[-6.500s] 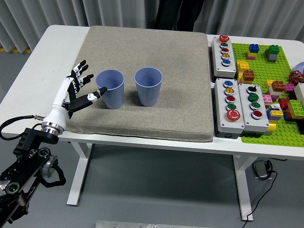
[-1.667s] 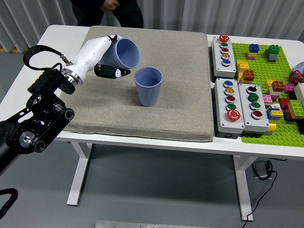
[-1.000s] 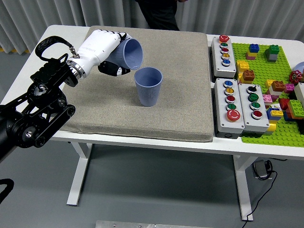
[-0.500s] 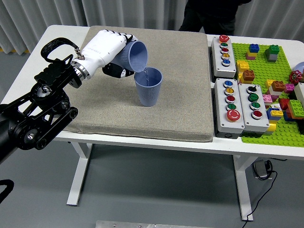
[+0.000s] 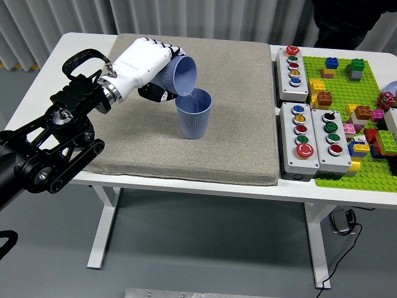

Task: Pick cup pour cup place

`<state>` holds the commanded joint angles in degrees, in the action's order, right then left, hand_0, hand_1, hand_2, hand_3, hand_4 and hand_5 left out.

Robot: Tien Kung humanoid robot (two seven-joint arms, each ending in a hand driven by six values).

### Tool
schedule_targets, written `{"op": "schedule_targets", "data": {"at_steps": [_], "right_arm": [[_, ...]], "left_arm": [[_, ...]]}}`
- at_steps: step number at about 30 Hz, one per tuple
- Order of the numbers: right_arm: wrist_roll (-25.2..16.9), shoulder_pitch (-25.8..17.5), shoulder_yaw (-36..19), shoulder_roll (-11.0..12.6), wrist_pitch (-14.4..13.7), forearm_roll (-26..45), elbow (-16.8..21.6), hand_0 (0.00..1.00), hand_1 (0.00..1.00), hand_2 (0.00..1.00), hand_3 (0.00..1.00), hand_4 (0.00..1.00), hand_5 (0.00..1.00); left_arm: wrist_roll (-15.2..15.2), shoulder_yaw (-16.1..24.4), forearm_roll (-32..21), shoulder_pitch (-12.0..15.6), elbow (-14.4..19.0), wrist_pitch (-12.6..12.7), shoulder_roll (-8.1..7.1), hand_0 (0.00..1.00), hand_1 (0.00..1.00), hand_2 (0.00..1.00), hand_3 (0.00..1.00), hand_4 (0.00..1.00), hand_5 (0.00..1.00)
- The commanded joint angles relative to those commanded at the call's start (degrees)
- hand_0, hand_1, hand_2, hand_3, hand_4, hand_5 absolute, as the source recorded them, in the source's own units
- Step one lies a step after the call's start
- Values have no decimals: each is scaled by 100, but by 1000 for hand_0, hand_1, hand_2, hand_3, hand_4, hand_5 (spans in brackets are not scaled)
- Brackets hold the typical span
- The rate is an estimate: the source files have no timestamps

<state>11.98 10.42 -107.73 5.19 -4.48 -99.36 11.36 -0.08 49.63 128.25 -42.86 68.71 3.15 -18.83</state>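
Head view: the black left arm enters from the lower left corner and reaches over the left edge of the white tabletop (image 5: 74,46). On the grey rectangular fabric mat (image 5: 236,124), near its middle, a blue ribbed plastic cup (image 5: 193,115) stands upright with liquid inside. Just behind and to its left, the white left hand (image 5: 147,65) has its fingers closed around a second blue plastic cup (image 5: 181,76), tilted strongly so its rim is over the standing cup; a thin stream falls between them. Near the right edge lie grey button boxes (image 5: 308,127) and a green brick baseplate (image 5: 366,74).
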Motion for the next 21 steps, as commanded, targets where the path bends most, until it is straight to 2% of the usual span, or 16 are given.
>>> {"op": "schedule_targets", "data": {"at_steps": [13, 21], "right_arm": [[-13, 2, 19, 4, -7, 35, -8, 698, 695, 641, 604, 19, 304], [-2, -16, -1, -4, 0, -8, -4, 699, 696, 641, 603, 18, 305]], "left_arm": [[65, -116, 81, -135, 85, -41, -105, 554, 515, 525, 521, 769, 74], [118, -223, 175, -153, 70, 43, -153, 554, 515, 525, 521, 766, 72]]}}
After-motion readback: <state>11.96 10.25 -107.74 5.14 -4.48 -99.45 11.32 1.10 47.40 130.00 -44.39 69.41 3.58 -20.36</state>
